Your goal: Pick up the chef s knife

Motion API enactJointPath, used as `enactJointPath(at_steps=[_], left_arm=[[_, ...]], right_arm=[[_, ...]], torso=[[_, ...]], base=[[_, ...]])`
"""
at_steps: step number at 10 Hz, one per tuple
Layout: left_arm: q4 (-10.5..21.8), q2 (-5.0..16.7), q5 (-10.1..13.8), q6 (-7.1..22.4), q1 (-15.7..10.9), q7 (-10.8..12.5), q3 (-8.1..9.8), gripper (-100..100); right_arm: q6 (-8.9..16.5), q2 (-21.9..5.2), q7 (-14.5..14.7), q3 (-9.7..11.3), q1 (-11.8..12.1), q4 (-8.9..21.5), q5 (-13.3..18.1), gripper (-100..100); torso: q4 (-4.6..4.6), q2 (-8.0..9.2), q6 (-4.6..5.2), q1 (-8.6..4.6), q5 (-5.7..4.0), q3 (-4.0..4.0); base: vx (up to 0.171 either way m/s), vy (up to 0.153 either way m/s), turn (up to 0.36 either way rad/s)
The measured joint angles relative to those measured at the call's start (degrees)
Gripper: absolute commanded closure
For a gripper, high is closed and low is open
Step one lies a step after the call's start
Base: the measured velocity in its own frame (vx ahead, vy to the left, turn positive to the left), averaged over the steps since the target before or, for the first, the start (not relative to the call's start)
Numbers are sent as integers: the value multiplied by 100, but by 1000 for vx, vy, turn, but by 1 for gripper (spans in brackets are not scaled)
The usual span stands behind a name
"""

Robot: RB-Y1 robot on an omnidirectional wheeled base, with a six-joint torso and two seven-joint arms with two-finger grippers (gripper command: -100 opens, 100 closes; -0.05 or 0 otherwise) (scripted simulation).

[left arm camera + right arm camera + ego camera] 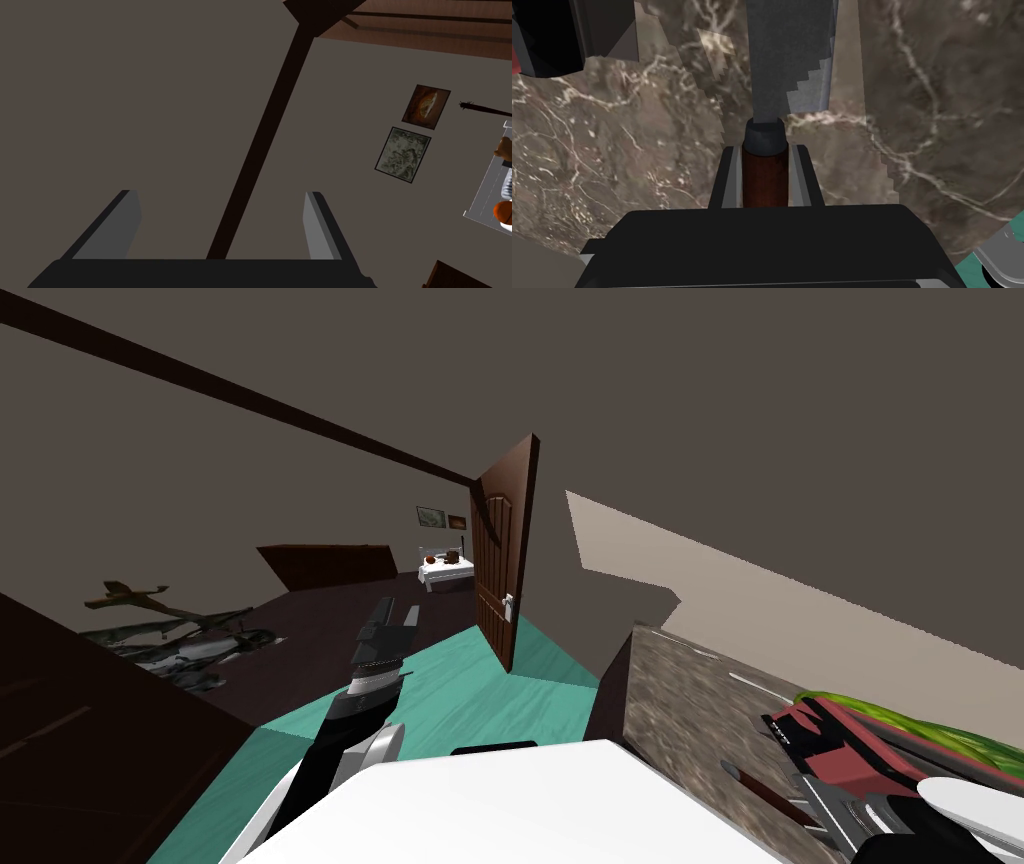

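A: Where is the chef's knife with the reddish-brown wooden handle and broad grey blade point(777, 60) to be found?

B: It is held in the right claw point(765, 150). The two thin fingers are pressed against the sides of the handle, just behind the dark bolster. The blade is pointed straight away from the claw over the brown, white-veined marble desk point(612, 150).

A: So that claw is counted as clamped?

B: Yes, it is clamped on the handle, and no gap is seen on either side.

A: And the left claw point(221, 195)?

B: It is held out forward on the left, above the teal floor point(450, 688). Its fingers are set wide apart and nothing is held between them. No part in the job is taken by it.

A: Which step is judged to be in hand?

B: The grasp is judged made, and the lift is not yet shown as done. Whether the blade is clear of the desk cannot be told.

A: What is called for next?

B: A straight rise is wanted, with the grip held firm so that the long blade is not allowed to droop or twist. A dark red boxy object point(830, 738) is seen on the desk near the claw, so a swing towards it is best avoided.
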Motion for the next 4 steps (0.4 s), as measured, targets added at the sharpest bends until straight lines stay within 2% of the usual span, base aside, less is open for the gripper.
enactJointPath(at_steps=[1, 3, 4], left_arm=[[0, 0, 0, 0, 0, 0, 0, 0], [0, 0, 0, 0, 0, 0, 0, 0], [0, 0, 0, 0, 0, 0, 0, 0]], right_arm=[[0, 0, 0, 0, 0, 0, 0, 100], [-146, -228, -46, -74, 29, -25, -53, 100], [-158, -244, -60, -78, 32, -32, -56, 0]], torso=[[0, 0, 0, 0, 0, 0], [1, 7, 2, 16, 7, 4], [1, 5, 2, 11, 3, 3]], base=[[-9, 19, -110], [-12, 22, -56], [0, 0, 0]])
